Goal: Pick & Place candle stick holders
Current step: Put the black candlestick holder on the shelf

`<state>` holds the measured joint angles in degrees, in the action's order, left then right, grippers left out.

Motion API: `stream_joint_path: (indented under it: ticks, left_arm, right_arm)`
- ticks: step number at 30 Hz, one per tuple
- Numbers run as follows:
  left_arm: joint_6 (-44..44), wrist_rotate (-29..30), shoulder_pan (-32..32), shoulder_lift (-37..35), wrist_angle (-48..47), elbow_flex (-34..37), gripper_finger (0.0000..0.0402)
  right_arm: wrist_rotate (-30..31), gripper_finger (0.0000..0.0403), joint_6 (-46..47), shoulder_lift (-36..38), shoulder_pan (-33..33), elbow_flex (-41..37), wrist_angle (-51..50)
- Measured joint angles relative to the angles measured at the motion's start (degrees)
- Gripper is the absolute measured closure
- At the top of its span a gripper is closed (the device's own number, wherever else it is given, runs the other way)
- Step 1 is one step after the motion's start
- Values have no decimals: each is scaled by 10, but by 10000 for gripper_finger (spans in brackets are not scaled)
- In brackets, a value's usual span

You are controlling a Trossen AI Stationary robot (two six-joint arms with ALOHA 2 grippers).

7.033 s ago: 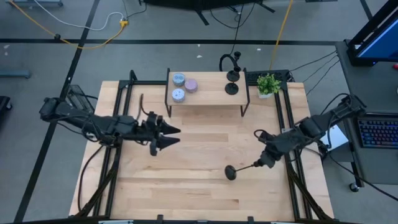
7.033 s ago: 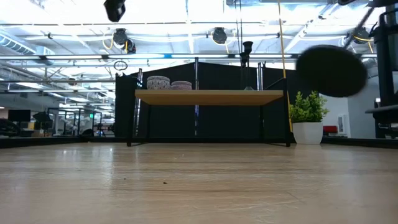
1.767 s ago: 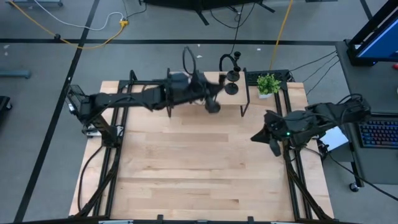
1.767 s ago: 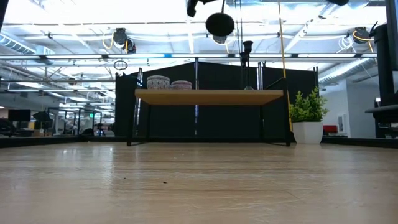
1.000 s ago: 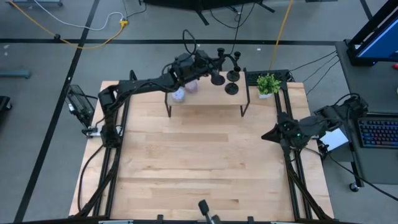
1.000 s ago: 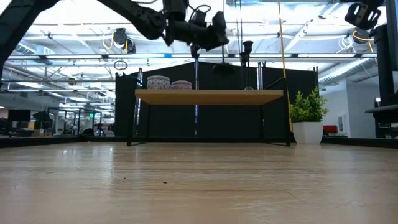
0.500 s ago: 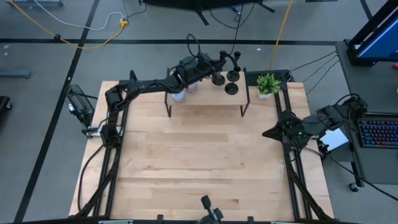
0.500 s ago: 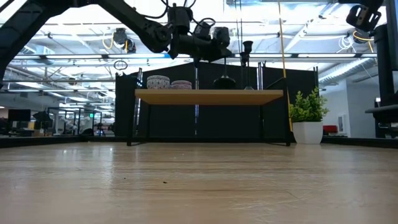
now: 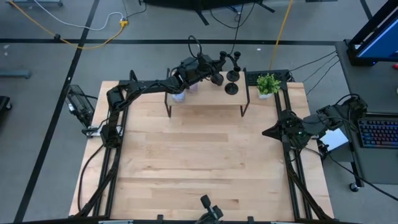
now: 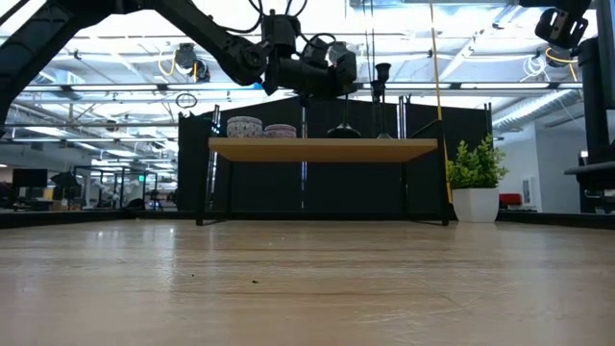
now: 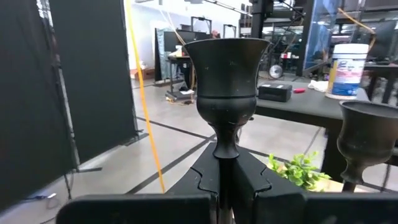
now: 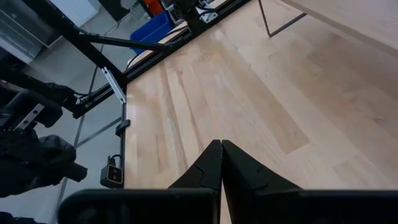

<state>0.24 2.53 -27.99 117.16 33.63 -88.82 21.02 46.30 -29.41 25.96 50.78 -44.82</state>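
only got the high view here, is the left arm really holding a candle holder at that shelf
observer: yes, in the left wrist view the fingers of the left gripper are shut on the stem of a black candle holder, upright.
operator: base down on the shelf
observer: low view puts the base level with the shelf top, contact unclear.
operator: right arm carrying anything
observer: no, the right gripper is shut on nothing, above bare table.
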Motion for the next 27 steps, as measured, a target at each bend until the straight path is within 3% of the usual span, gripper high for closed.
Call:
stream_joint_path:
  ticks: [22,27]
  left_arm:
    - [-2,36,12,14,8,0,391]
    - [8,36,12,13,7,0,363]
  right_arm:
    - [-1,403,6,0,0,0,0]
    - [-1,403,4,0,0,0,0]
